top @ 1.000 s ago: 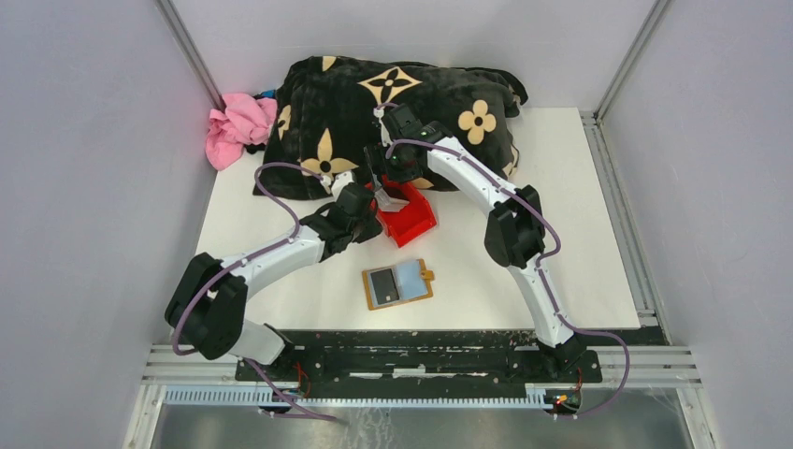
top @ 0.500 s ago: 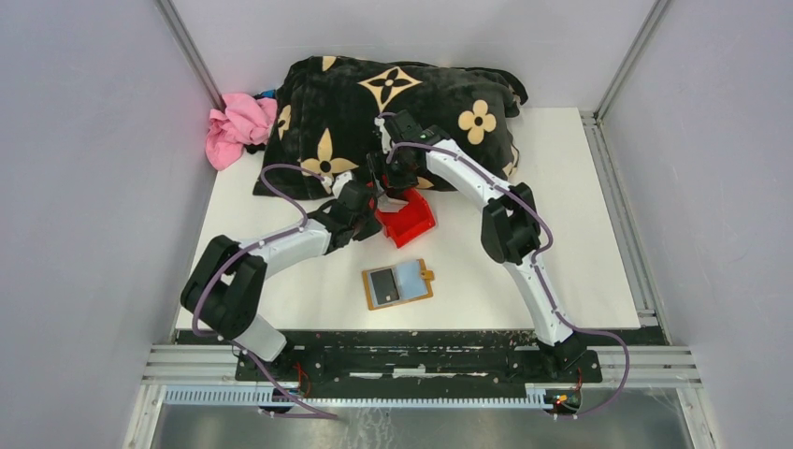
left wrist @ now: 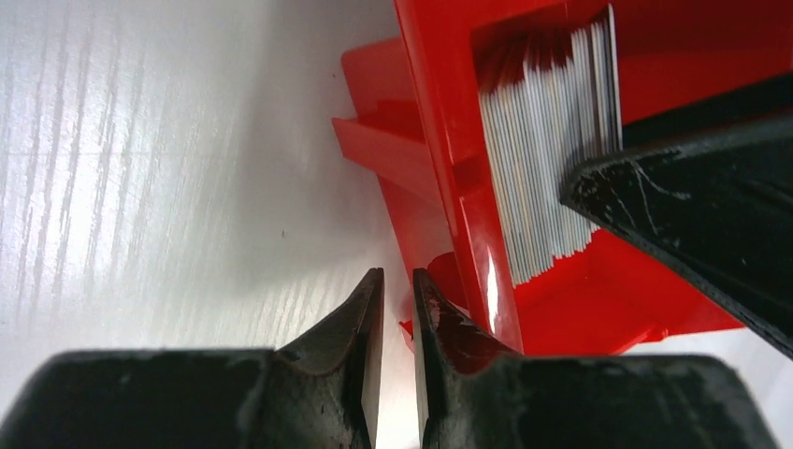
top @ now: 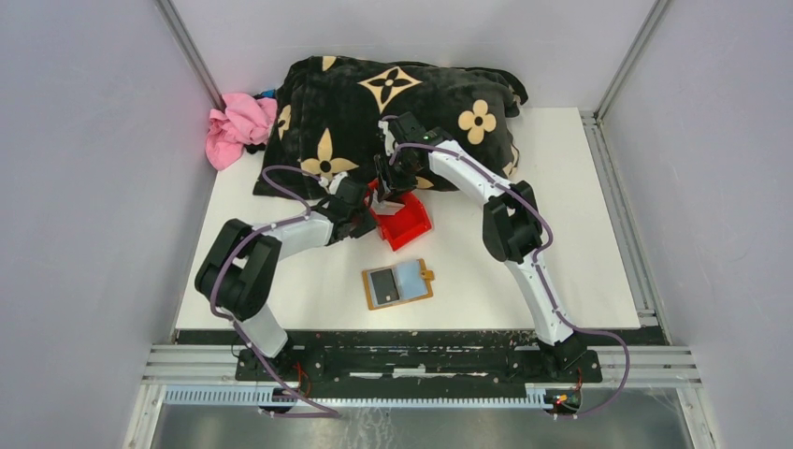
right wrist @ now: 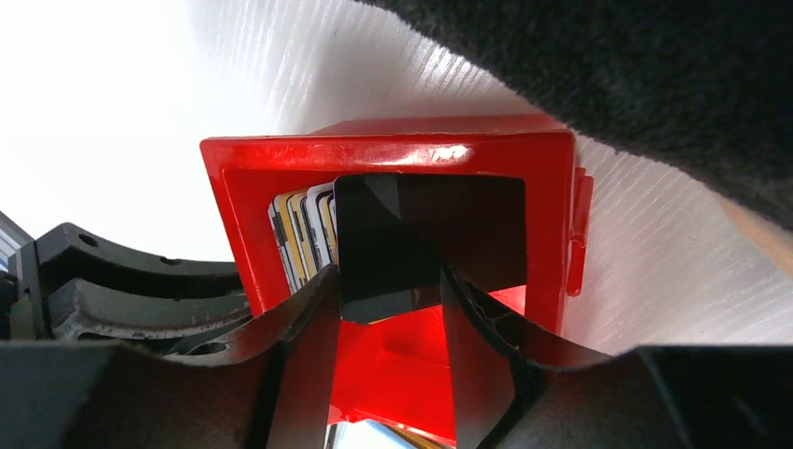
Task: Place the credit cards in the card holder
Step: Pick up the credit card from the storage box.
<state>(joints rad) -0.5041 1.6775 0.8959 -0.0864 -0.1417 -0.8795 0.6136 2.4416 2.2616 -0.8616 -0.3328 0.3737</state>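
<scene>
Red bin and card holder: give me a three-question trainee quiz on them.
1. True or false: the card holder lies folded shut.
2. Which claw reaches inside the red bin?
3. Fill in: the credit cards stacked in the bin stand on ____.
Key: 1 false, it lies open. 2 the right claw, closing on a dark card. 3 edge.

1 high rear overview plus 2 close wrist views, red bin [top: 404,221] common.
</scene>
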